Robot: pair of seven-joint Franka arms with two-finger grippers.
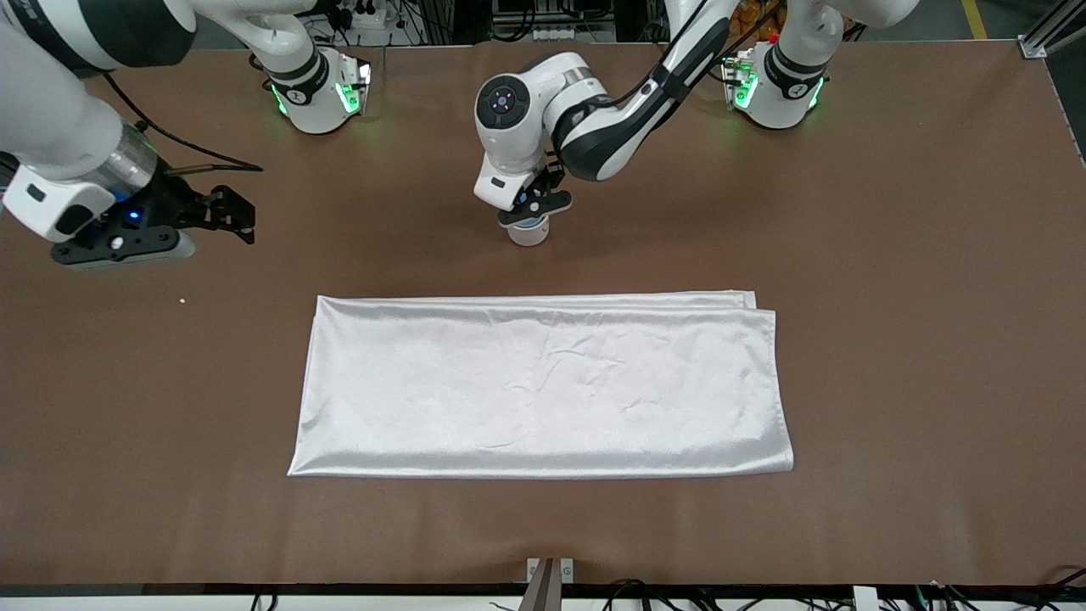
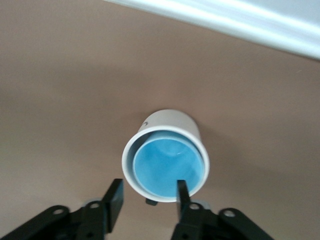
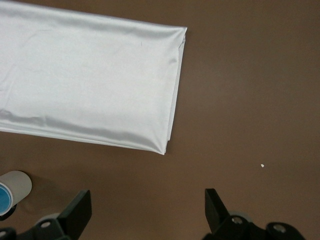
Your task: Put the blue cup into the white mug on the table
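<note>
Left pincer (image 2: 148, 200) just above the white mug (image 2: 170, 131), fingers (image 2: 115, 196) parted: one outside the mug wall, the other dipping at the rim. Blue cup (image 2: 167, 168) sits nested inside the mug, bright blue with a paler rim, ringed by the white wall. Mug stands on the brown desk (image 1: 891, 255) at 12 o'clock of the white cloth (image 1: 543, 382), farther from the front camera. Right pincer (image 3: 147, 212) is on the move, spread wide, over bare desk toward the right arm's end.
</note>
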